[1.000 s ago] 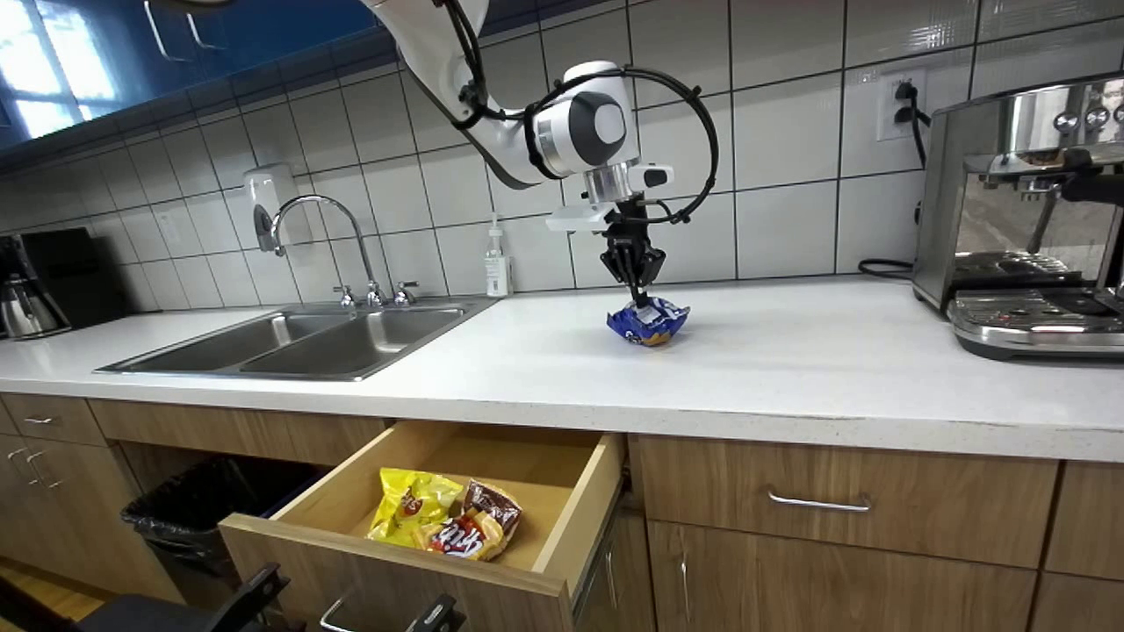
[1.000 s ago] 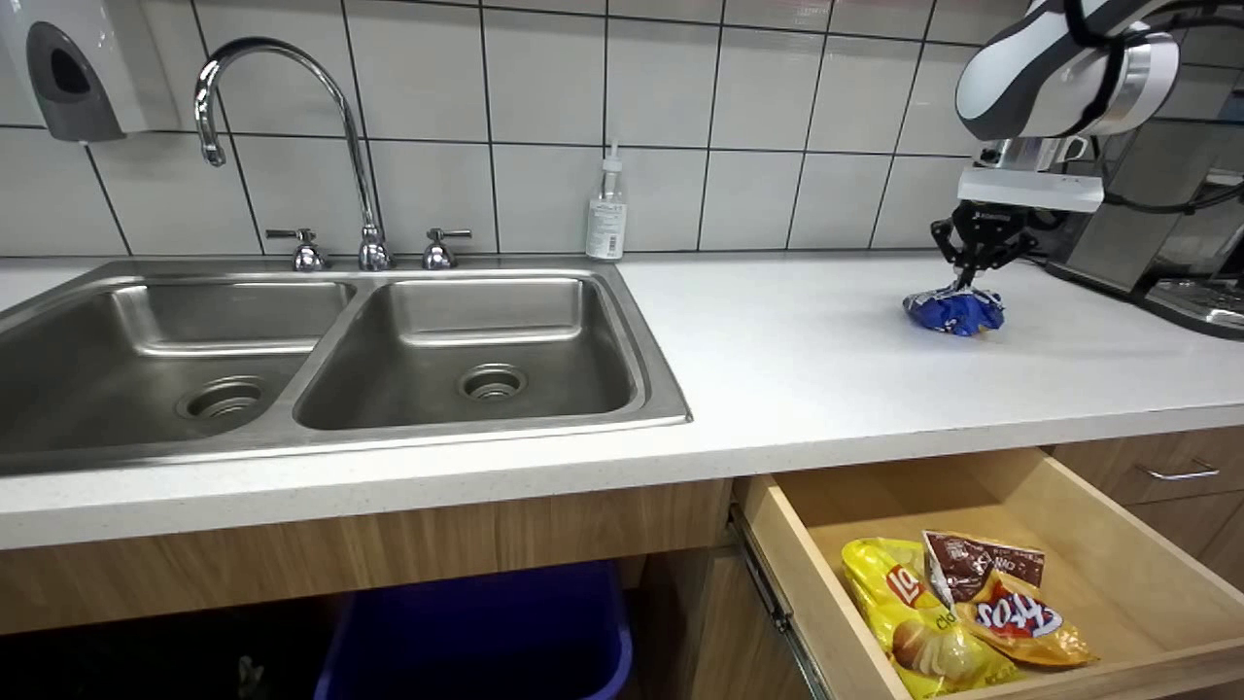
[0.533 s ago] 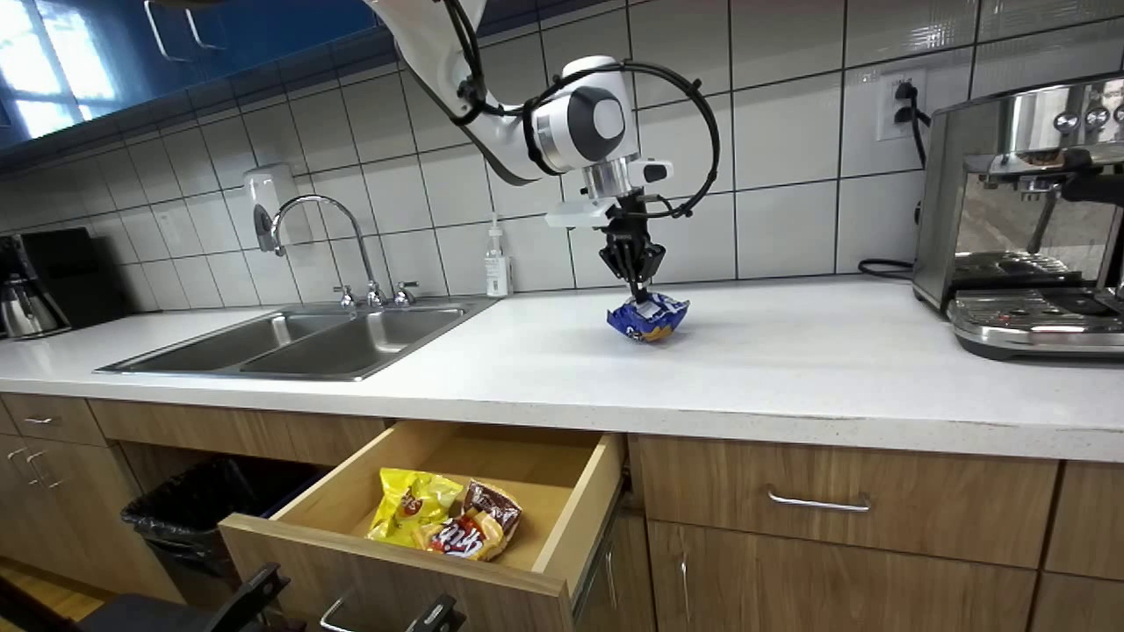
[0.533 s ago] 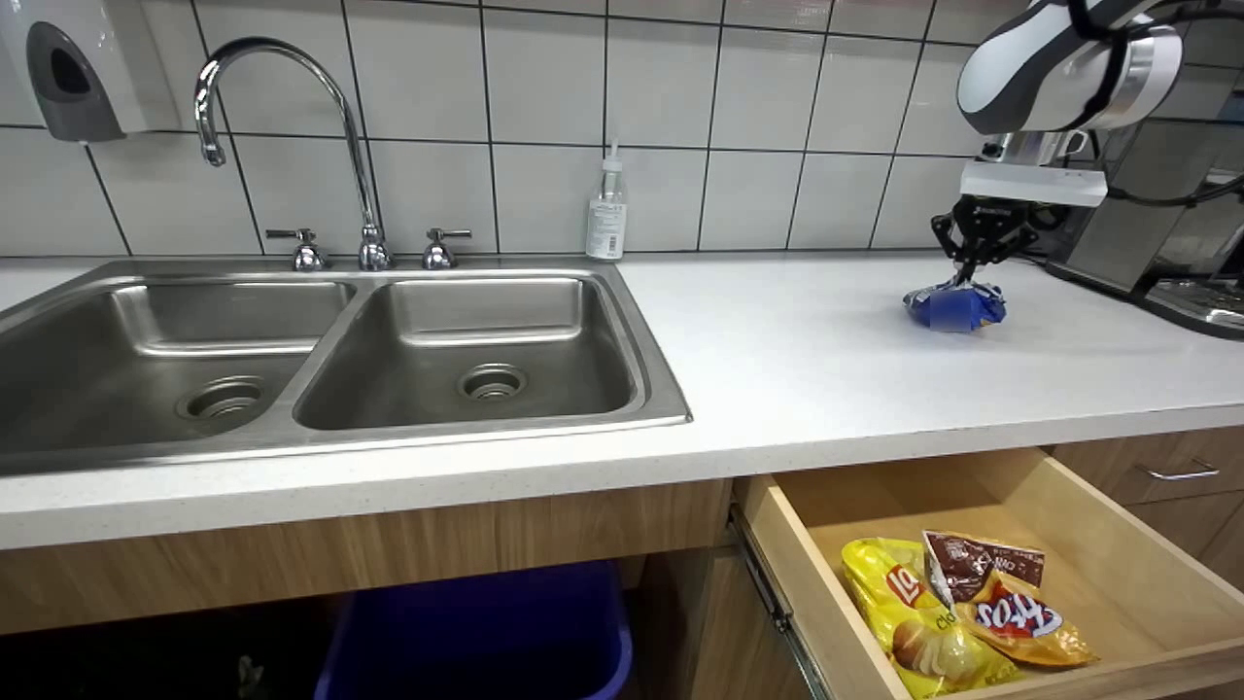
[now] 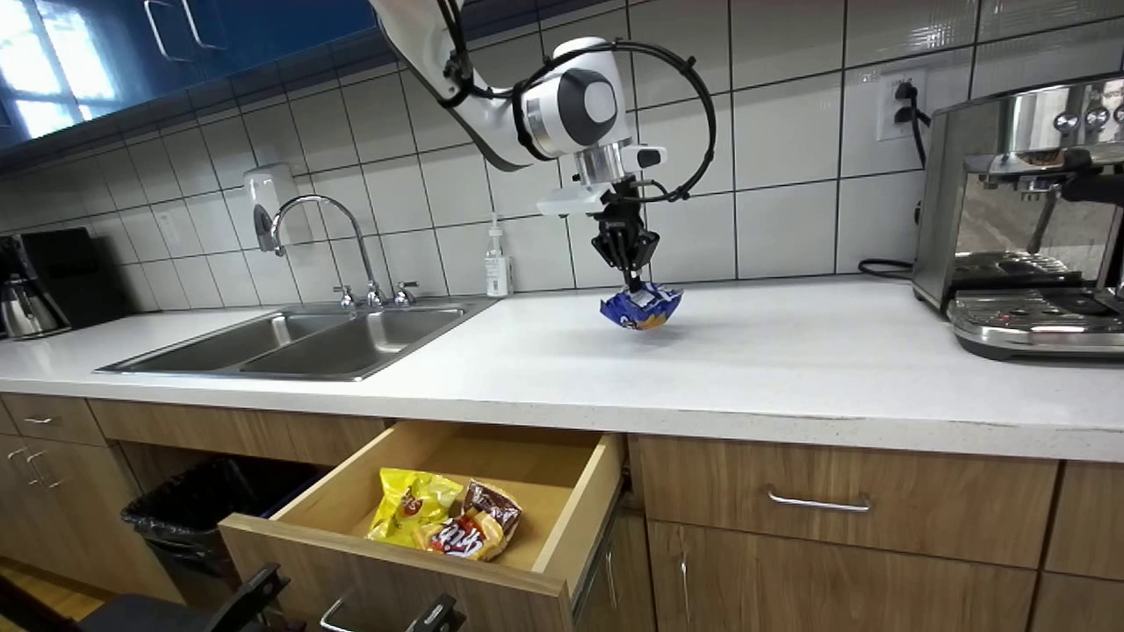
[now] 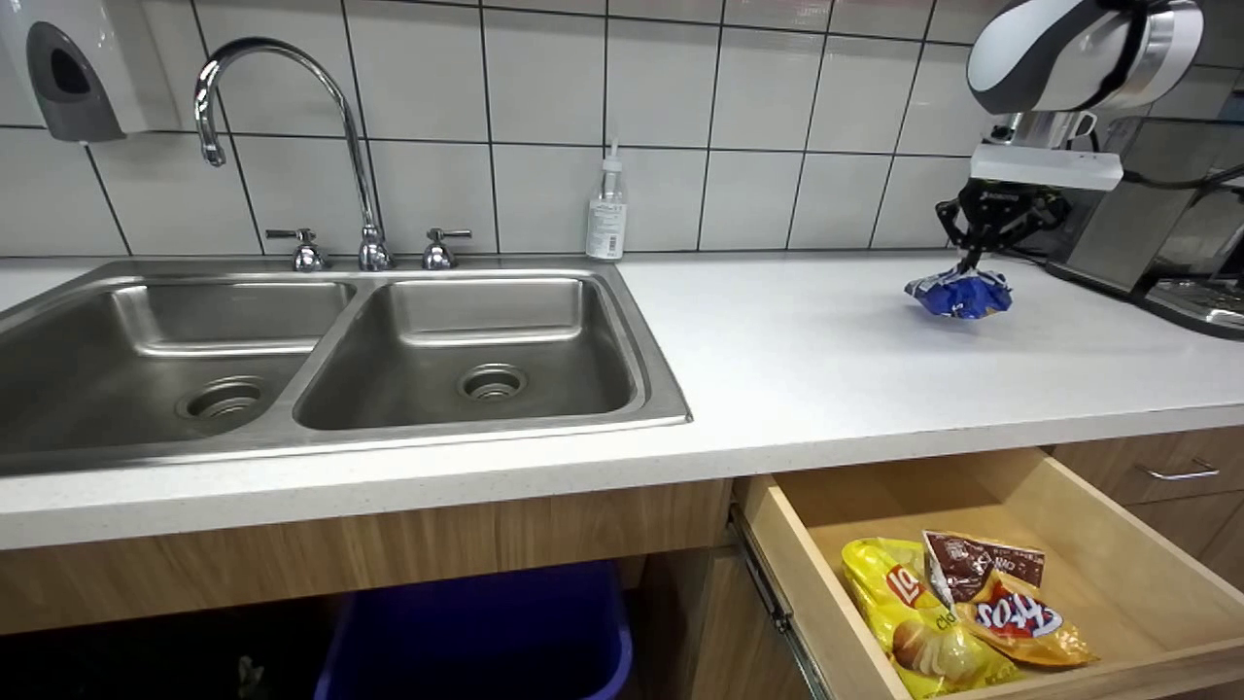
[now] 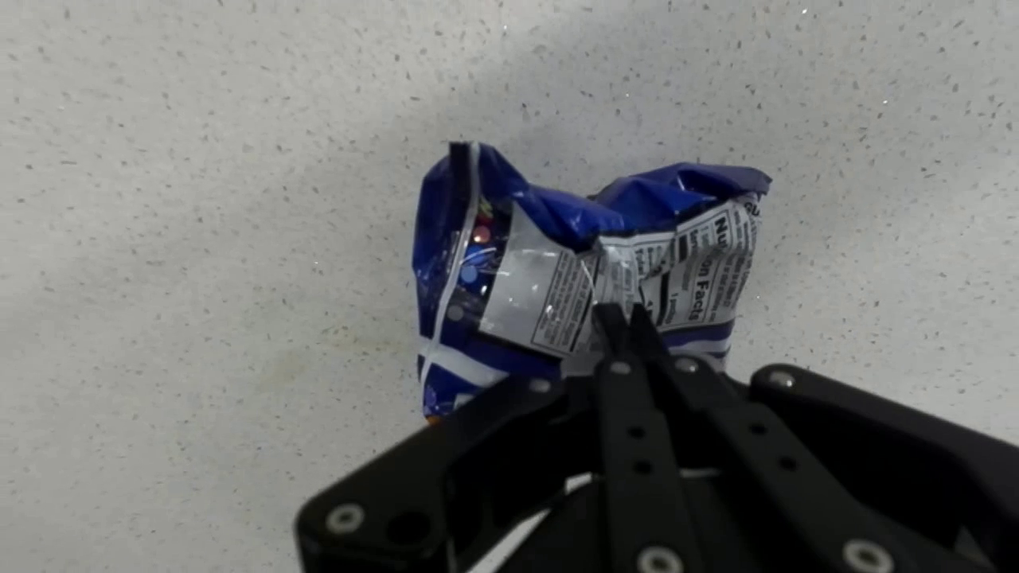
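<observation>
My gripper [image 5: 633, 284] points down and is shut on the crumpled blue snack bag [image 5: 641, 309], a little above the white countertop [image 5: 790, 351]. In an exterior view the gripper [image 6: 966, 264] also pinches the top of the blue bag [image 6: 962, 297], with a faint shadow below it. In the wrist view the fingertips [image 7: 622, 314] are close together with a fold of the bag [image 7: 521, 298] between them; its back label with nutrition text faces up. The bag's lower edge is hidden behind the fingers there.
An open drawer [image 5: 583, 502] below the counter holds a yellow bag [image 6: 904, 612], a brown bag [image 6: 982, 566] and an orange bag [image 6: 1020, 622]. A double sink [image 6: 671, 408], faucet [image 5: 351, 219] and clear bottle [image 5: 498, 268] stand left. An espresso machine [image 5: 944, 202] stands right. A blue bin [image 6: 612, 632] sits below.
The gripper has risen a little with the blue bag, which now hangs off the countertop. The drawer and its bags have not moved.
</observation>
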You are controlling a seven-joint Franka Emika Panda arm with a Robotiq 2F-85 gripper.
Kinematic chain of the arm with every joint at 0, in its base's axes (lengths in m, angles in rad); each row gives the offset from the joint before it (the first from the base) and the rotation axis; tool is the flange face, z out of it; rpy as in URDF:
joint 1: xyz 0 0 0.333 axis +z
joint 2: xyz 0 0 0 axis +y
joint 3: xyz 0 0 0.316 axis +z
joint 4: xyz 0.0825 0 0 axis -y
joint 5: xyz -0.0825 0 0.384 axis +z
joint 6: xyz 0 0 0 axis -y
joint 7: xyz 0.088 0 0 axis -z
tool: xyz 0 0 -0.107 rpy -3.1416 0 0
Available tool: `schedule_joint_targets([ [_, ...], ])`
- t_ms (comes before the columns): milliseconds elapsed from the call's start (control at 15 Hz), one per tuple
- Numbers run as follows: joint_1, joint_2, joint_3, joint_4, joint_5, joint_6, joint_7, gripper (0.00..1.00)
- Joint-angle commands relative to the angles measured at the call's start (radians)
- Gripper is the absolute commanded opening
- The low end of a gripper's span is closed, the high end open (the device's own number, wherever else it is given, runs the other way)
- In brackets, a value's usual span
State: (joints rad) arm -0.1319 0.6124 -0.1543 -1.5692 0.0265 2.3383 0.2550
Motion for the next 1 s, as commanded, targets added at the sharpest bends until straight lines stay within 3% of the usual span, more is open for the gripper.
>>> schedule_joint_targets([
  [0, 0.007, -0.097, 0.007, -0.120, 0.004, 0.033, -0.031, 0.00],
  [933, 0.078, -0.371, 0.006, -0.534, -0.029, 0.192, -0.013, 0.00],
])
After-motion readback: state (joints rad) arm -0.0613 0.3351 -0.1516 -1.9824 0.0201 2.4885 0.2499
